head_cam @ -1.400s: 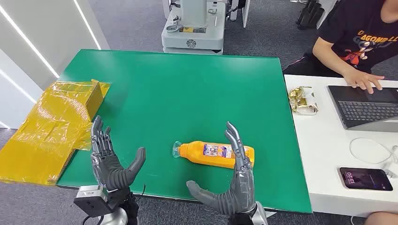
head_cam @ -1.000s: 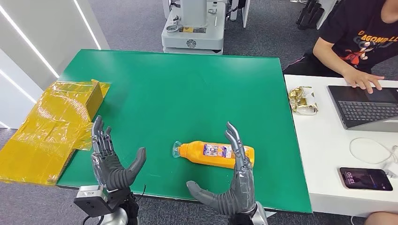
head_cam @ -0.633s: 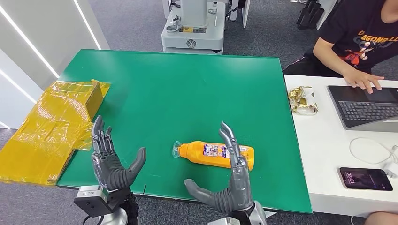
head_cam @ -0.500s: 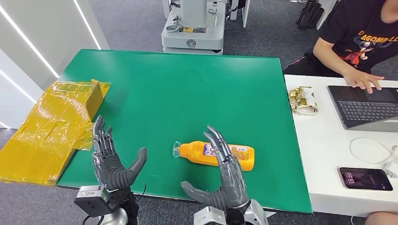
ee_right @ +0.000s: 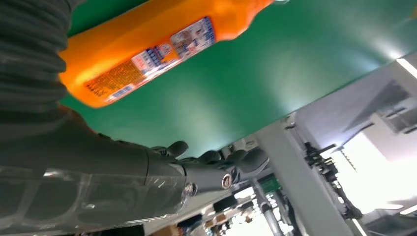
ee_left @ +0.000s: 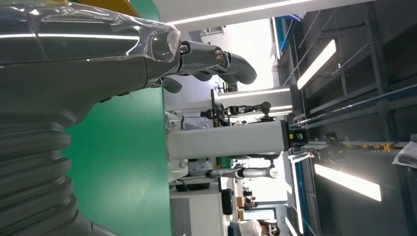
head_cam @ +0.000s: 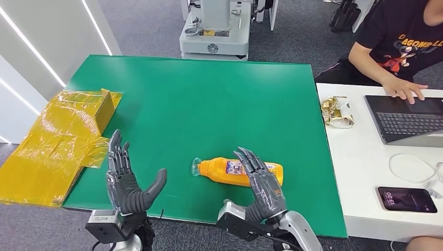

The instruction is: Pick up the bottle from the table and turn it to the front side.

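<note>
An orange bottle with a clear cap and a printed label lies on its side on the green table, near the front edge, cap pointing left. My right hand reaches over the bottle's wider end, back of the hand up, fingers spread across the label and holding nothing. In the right wrist view the bottle lies past the straight fingers, which do not wrap it. My left hand stands upright at the front left edge, fingers apart and empty; the left hand is above the green top.
A cardboard box wrapped in yellow tape overhangs the table's left edge. On the right stands a white desk with a laptop, a phone and a snack wrapper; a person sits there. A white machine base stands beyond the table.
My right hand has turned from upright to palm-down and lowered over the bottle. The left hand has shifted slightly. The bottle has stayed in place.
</note>
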